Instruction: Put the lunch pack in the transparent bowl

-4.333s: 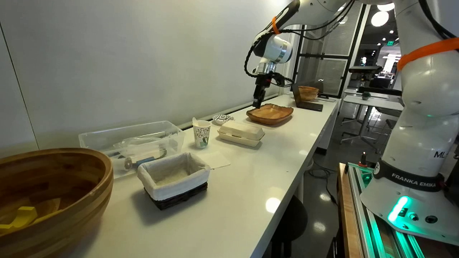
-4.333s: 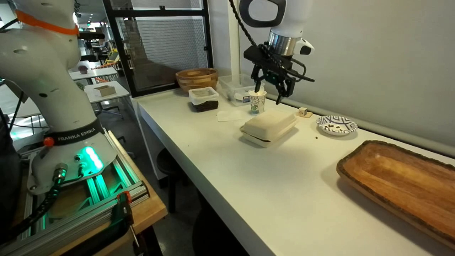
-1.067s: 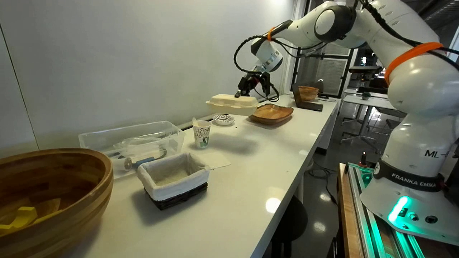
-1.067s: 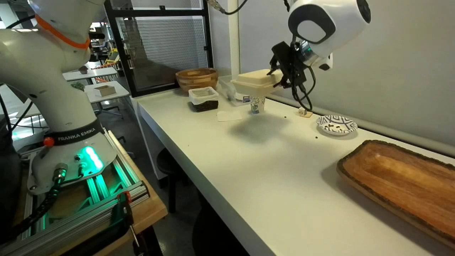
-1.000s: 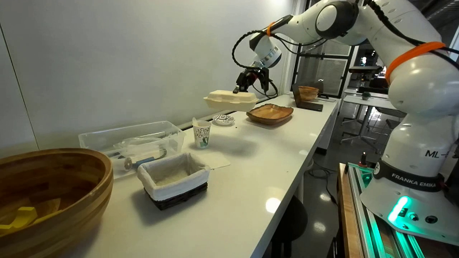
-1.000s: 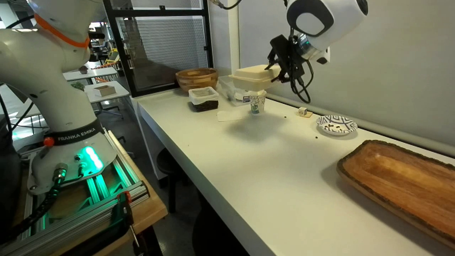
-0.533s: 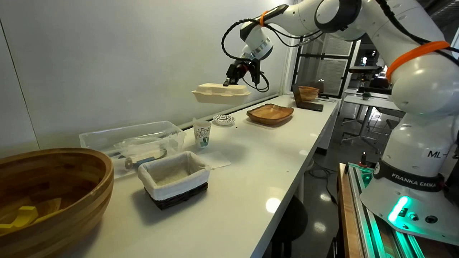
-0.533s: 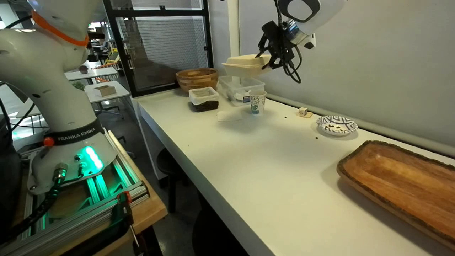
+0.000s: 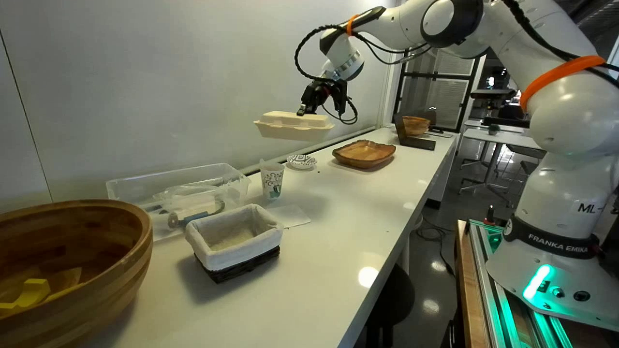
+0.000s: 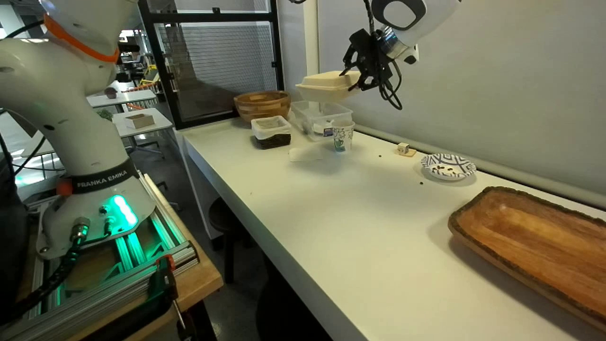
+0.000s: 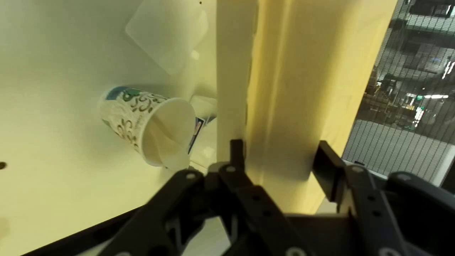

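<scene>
Lunch pack [image 9: 292, 128] is gripped nr one end by the hand [image 11: 279, 154], held higher than the paper cup [image 10: 343, 139] & the transparent bowl [image 9: 145, 185] beside it, w/ a sm. block [image 10: 403, 148] nr the cup shown in an exterior view, not in wrist view.

Looks like an open-plan office with a lab touch, judging by the long white counter [image 9: 329, 251], black stool [image 10: 225, 218] under its edge, laptop [image 9: 416, 142], black-framed partition [image 10: 215, 66], white tables [image 9: 503, 137] beyond and robot arm [image 9: 575, 125] on an aluminium-rail stand [image 10: 130, 279]
</scene>
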You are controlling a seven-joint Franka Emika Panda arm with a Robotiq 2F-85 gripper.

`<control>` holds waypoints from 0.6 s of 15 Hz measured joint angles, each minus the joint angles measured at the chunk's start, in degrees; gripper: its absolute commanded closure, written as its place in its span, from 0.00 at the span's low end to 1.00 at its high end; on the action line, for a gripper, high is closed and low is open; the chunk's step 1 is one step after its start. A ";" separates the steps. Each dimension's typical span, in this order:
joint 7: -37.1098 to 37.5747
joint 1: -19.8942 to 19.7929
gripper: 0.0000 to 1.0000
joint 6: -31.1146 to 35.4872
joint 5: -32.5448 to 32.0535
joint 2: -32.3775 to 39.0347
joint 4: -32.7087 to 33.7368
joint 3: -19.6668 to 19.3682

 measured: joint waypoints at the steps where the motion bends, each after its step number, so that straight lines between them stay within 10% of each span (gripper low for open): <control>1: -0.18 1.83 0.74 -0.48 0.00 1.28 2.00 0.18; 9: 0.64 17.41 0.74 -0.92 -4.01 15.36 21.09 1.15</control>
